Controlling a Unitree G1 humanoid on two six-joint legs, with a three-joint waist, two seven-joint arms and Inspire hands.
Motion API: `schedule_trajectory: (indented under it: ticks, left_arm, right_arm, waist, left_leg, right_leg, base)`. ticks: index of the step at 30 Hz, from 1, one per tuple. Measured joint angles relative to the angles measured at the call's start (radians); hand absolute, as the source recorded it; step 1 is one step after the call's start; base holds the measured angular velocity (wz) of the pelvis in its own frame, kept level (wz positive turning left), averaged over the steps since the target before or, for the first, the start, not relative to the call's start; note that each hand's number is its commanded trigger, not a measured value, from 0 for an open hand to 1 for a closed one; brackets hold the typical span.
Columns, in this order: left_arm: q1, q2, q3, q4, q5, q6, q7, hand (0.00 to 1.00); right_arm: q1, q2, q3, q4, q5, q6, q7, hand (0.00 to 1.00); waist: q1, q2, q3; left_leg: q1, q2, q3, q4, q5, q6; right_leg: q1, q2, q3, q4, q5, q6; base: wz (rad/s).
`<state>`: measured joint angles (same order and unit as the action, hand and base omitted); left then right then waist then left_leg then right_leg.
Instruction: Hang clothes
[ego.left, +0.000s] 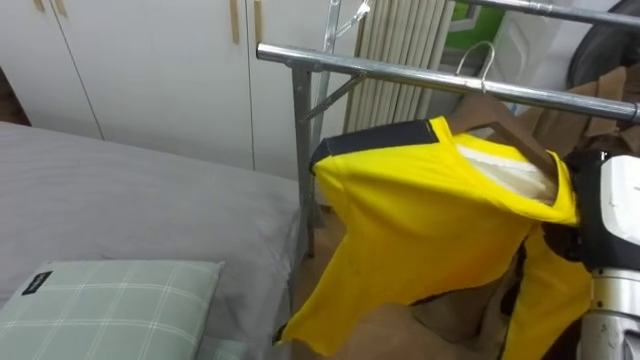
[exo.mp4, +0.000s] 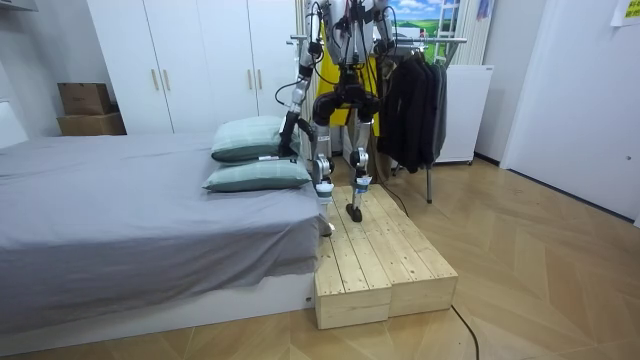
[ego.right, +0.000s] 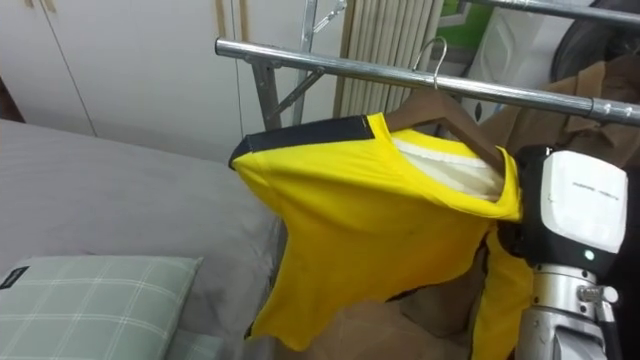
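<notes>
Shirt (ego.right: 380, 220) rides its hanger (ego.right: 440, 105), hook up at the rail (ego.right: 300, 60), likely raised for hooking. Right hand (ego.right: 515, 238), at the hanger's 4 o'clock, supports it; I cannot tell its fingers' state. Left hand (exo.mp4: 289, 132) hangs low.

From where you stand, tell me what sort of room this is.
Most likely a bedroom: a bed with a grey cover and checked pillows, white wardrobes along the wall, and a metal clothes rail beside the bed, with a yellow shirt on a wooden hanger at it.
</notes>
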<state>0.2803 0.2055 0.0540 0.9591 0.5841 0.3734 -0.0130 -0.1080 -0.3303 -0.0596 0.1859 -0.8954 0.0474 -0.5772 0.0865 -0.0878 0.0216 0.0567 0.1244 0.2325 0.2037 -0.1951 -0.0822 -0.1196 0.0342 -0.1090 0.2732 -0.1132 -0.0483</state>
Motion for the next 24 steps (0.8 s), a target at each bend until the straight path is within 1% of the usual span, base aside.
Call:
schedule_trajectory:
  ticks: [3, 7, 12, 15, 24]
  left_arm:
    - [0.000, 0.000, 0.000, 0.000, 0.000, 0.000, 0.000, 0.00]
    - [0.000, -0.001, 0.002, 0.000, 0.000, -0.001, 0.000, 0.00]
    - [0.000, -0.002, 0.004, 0.000, -0.001, -0.002, 0.000, 0.00]
    - [0.000, -0.005, 0.006, 0.000, -0.001, -0.002, 0.000, 0.00]
    - [0.000, -0.007, 0.022, -0.010, -0.001, -0.004, 0.002, 0.00]
  right_arm:
    - [0.000, 0.000, 0.000, 0.000, 0.002, 0.009, 0.006, 1.00]
    - [-0.006, 0.000, -0.001, 0.016, 0.030, 0.010, 0.016, 1.00]
    - [-0.036, 0.000, -0.004, 0.088, 0.035, 0.021, 0.058, 1.00]
    - [-0.037, 0.000, -0.005, 0.090, 0.036, 0.019, 0.060, 1.00]
    - [-0.058, 0.000, -0.004, 0.090, 0.033, 0.020, 0.085, 1.00]
  waist:
    - [0.000, 0.002, -0.0007]
    - [0.000, 0.004, -0.0014]
    - [0.000, 0.007, -0.0030]
    - [-0.002, 0.011, -0.0040]
    - [-0.001, 0.010, -0.0042]
  left_leg:
    - [0.000, 0.000, -0.002, 0.000, 0.000, 0.000]
    - [0.002, 0.000, -0.002, -0.001, 0.000, 0.000]
    - [0.001, 0.000, -0.006, -0.001, 0.000, 0.000]
    - [-0.002, 0.000, -0.006, -0.002, 0.000, -0.001]
    - [-0.010, -0.001, -0.016, -0.004, 0.001, -0.002]
  right_leg:
    - [0.001, 0.000, -0.002, 0.001, 0.000, 0.000]
    - [0.002, 0.000, -0.002, 0.000, 0.000, 0.000]
    - [0.002, 0.000, -0.004, 0.000, 0.000, -0.001]
    - [0.001, 0.000, -0.004, 0.001, 0.000, -0.001]
    - [-0.002, 0.000, -0.008, 0.001, 0.000, -0.001]
  base:
    - [0.00]
    - [0.00]
    - [0.00]
    - [0.00]
    - [0.00]
